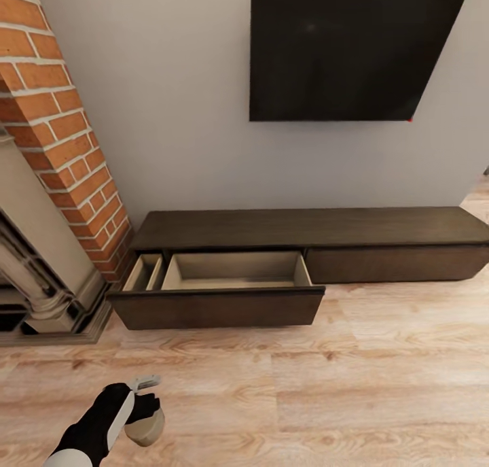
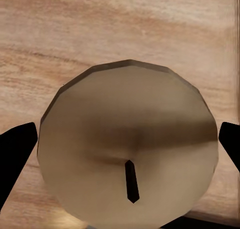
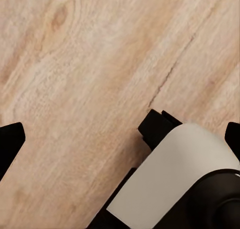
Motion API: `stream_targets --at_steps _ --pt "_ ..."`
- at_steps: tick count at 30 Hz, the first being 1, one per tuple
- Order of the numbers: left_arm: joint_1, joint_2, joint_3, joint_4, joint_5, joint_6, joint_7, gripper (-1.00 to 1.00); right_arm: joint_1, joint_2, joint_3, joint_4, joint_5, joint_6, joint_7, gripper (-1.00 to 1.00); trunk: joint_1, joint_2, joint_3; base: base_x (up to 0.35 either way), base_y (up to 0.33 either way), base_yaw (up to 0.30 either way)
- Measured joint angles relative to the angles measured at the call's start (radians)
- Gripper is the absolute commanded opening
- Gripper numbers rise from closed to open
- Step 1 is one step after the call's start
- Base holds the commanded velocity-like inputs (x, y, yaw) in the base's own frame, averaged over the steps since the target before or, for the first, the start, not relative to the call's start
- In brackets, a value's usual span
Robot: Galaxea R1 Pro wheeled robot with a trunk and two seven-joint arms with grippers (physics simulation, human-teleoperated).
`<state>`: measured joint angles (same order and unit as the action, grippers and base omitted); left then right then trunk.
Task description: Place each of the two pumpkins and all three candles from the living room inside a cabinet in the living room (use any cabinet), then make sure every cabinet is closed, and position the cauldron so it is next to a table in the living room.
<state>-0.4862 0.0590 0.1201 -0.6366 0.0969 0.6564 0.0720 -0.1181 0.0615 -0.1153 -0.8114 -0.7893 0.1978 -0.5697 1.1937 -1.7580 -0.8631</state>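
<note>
A beige candle (image 1: 146, 426) hangs low over the wooden floor at the near left, with my left gripper (image 1: 144, 407) shut on it. The left wrist view looks down on the candle's round top (image 2: 127, 149) and dark wick, a black fingertip (image 2: 15, 154) at either side. The long, low, dark brown cabinet (image 1: 312, 226) stands against the wall ahead. Its left drawer (image 1: 217, 307) is pulled out, and its pale inside looks bare. My right gripper (image 3: 122, 139) is open over bare floor. The pumpkins, the cauldron and the table are out of view.
A brick fireplace (image 1: 61, 134) with a pale stone surround (image 1: 34, 249) stands left of the cabinet. A black TV (image 1: 346, 49) hangs on the wall above it. Open wood floor (image 1: 339, 385) lies between me and the drawer. The right wrist view shows a white-and-black robot part (image 3: 175, 179).
</note>
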Motion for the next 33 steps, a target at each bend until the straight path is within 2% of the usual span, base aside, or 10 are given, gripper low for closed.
stream_targets --at_steps 16,24,33 --pt "0.0 0.0 0.0 0.0 0.0 -0.001 0.0 -1.0 0.0 0.0 0.0 0.003 0.0 -0.001 0.022 1.0 0.0 0.0 0.018 0.0 0.0 -0.228" --pt "0.0 0.0 0.0 0.0 0.001 -0.001 0.0 -1.0 0.0 0.0 -0.002 0.053 0.001 -0.003 0.04 1.0 0.0 0.0 0.027 0.0 0.0 -0.228" --pt "0.0 0.001 0.001 0.0 0.0 -0.001 -0.001 -1.0 0.0 0.0 -0.004 0.064 0.001 -0.004 0.061 1.0 0.0 0.0 0.037 0.0 0.0 -0.228"
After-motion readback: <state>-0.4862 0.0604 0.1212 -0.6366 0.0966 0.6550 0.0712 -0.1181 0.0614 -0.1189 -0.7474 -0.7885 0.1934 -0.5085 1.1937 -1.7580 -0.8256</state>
